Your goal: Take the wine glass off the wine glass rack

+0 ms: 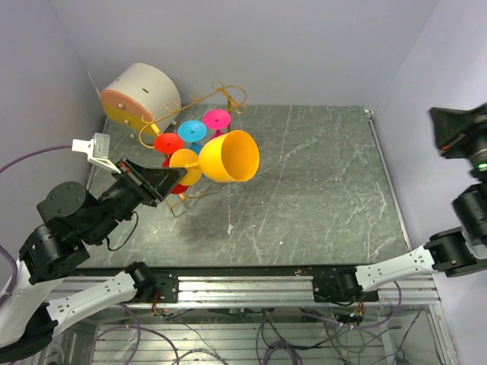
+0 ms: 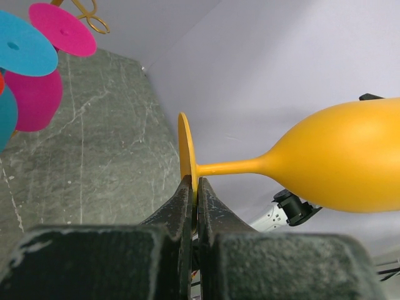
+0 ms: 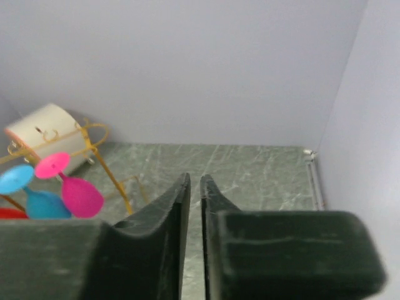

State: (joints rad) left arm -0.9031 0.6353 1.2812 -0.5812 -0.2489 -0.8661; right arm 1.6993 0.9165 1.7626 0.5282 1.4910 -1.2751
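The gold wire wine glass rack (image 1: 205,95) stands at the back left of the table. Its scroll end shows in the left wrist view (image 2: 90,19) and a leg in the right wrist view (image 3: 112,178). My left gripper (image 2: 195,187) is shut on the edge of the foot of an orange wine glass (image 2: 337,156). It holds the glass sideways above the table in front of the rack, bowl (image 1: 228,156) pointing right. My right gripper (image 3: 194,181) is shut and empty, raised at the far right, facing the rack.
Red (image 1: 168,142), blue (image 1: 192,130) and pink (image 1: 217,119) glasses hang upside down on the rack. A cream drum with an orange face (image 1: 141,95) lies behind the rack in the back left corner. Walls close in the back and both sides.
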